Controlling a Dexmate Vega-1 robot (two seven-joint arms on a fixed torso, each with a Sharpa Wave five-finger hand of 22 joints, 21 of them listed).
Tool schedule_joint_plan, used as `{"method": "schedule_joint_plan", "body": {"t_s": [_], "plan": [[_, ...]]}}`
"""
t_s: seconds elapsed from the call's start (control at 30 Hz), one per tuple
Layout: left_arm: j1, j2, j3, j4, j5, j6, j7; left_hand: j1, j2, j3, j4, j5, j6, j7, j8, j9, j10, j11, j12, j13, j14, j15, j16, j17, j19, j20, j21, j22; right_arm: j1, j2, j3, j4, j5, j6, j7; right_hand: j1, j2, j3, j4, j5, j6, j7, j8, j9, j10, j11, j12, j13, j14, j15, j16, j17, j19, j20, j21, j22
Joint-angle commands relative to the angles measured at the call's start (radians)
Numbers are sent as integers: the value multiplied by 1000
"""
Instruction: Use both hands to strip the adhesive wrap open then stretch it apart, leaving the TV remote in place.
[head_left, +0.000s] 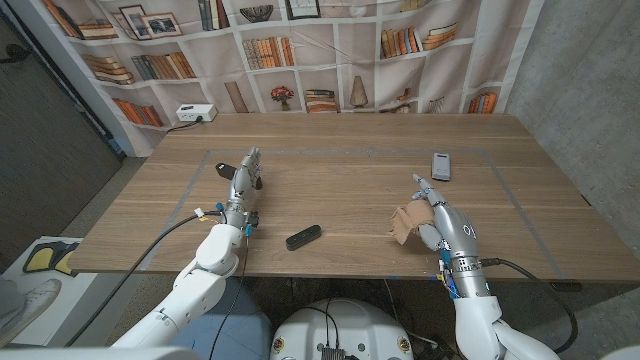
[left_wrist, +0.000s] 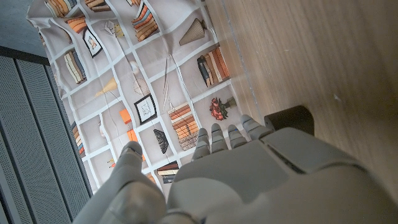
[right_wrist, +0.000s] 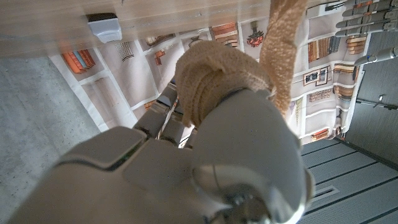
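Head view: the right hand sits at about 4 o'clock on the tabletop, holding a bunched tan adhesive wrap against its inner side. The left hand stands at about 9 o'clock, fingers raised and apart, nothing in them. A grey TV remote lies at 2 o'clock, apart from the right hand and just beyond it. A small black oblong object lies near the front edge at 6 o'clock, between the two hands; what it is, cannot tell.

Left wrist view: the left hand has its fingers extended side by side, holding nothing. A dark object rests on the tabletop beside the hand, by the base of the fingers.

Right wrist view: the right hand grips the wrap, a wad over the knuckles with one strip running toward the tabletop.

Progress, judged: only one hand is on the wrap, still mostly bunched. The left hand's grasp and the stretch apart remain. The remote appears undisturbed.
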Motion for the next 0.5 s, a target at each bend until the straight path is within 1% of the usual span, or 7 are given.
{"method": "schedule_joint_plan", "body": {"t_s": [0.03, 0.07, 0.1, 0.17, 0.23, 0.33, 0.5], "plan": [[-7, -5, 6, -3, 5, 5, 3, -12, 5, 1, 3, 3, 9, 3, -1, 3, 11, 0, 0, 5, 0, 5, 0, 3, 9, 3, 3, 1, -8, 17, 55, -12, 65, 119, 32, -1, -5, -6, -1, -3, -3, 3, -3, 2, -15, 4, 4, -3, -12, -187, -11, -1, 23, 7, 13, 1], [-7, -5, 6, -4, 6, 5, 4, -12, 4, 1, 4, 3, 9, 3, -1, 3, 11, 1, 0, 5, 0, 4, 0, 3, 9, 3, 3, 1, -7, 16, 59, -14, 73, 128, 42, -1, -9, -7, -2, -5, -1, 6, -2, 2, -26, 5, 0, -5, -19, -187, -21, -5, 25, 8, 15, 1], [-8, -5, 6, -4, 6, 5, 4, -12, 4, 0, 4, 3, 8, 4, -2, 3, 11, 3, 0, 5, 1, 4, 0, 3, 9, 3, 3, 1, -6, 18, 63, -13, 76, 135, 48, 0, -7, -6, -3, -6, 12, 8, 3, 3, -39, 10, -5, -10, -26, -187, -33, -10, 26, 8, 17, 0], [-8, -4, 6, -5, 8, 7, 5, -13, 4, 0, 5, 3, 10, 4, -1, 3, 11, 5, 1, 5, 1, 5, 1, 3, 9, 3, 3, 1, -5, 22, 69, -11, 76, 146, 54, -2, -8, -5, -3, -8, 40, 3, 14, 5, -55, 16, -13, -18, -44, -187, -60, -21, 27, 6, 19, 0], [-9, -5, 7, -6, 9, 8, 6, -14, 4, -1, 5, 3, 12, 5, 0, 3, 11, 5, 1, 5, 1, 5, 0, 3, 9, 3, 3, 1, -6, 27, 78, -10, 88, 162, 63, -4, -10, -7, -3, -9, 53, 1, 18, 6, -65, 21, -18, -22, -49, -187, -69, -24, 28, 5, 20, 0], [-10, -4, 8, -5, 11, 9, 6, -16, 4, -1, 7, 3, 15, 7, 1, 3, 12, 2, 1, 5, 1, 5, 0, 3, 9, 3, 3, 1, -5, 37, 91, -9, 103, 185, 75, -10, -13, -7, -1, -9, 57, 2, 20, 8, -77, 31, -26, -29, -59, -183, -86, -30, 27, 6, 22, -1], [-14, -5, 10, 1, 13, 9, 5, -17, 4, -2, 8, 3, 16, 7, 1, 3, 11, 1, 0, 5, 1, 6, 0, 3, 9, 3, 3, 1, 3, 52, 113, -8, 178, 247, 128, -19, -18, -8, 2, -10, 57, 5, 20, 10, -80, 29, -30, -35, -65, -182, -102, -36, 23, 8, 21, -1]]}}
